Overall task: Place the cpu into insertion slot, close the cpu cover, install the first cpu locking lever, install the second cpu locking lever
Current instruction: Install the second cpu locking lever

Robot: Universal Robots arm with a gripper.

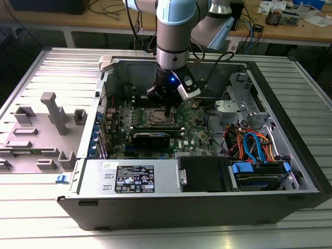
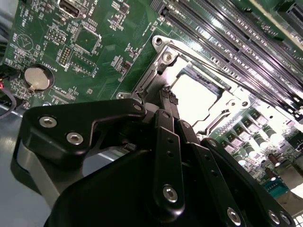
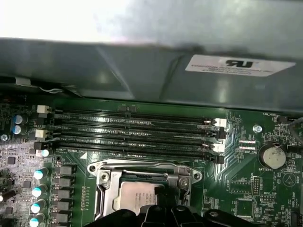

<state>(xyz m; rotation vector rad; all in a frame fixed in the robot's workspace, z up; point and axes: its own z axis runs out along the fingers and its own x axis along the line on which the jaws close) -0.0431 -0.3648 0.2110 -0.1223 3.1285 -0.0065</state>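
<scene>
The tool (image 2: 166,101) is built of matt black links joined by bright metal screws. The cpu cover (image 2: 156,80) is bare silver-grey metal with a brushed, reflective finish; the cpu (image 3: 135,195) beneath presents a smooth, dull metallic top. The circuit board (image 2: 106,42) is coated in glossy green lacquer. The memory slots (image 3: 137,135) are moulded in black plastic. The computer case (image 1: 171,210) is formed of matt grey sheet metal, bearing a paper label (image 1: 134,179).
</scene>
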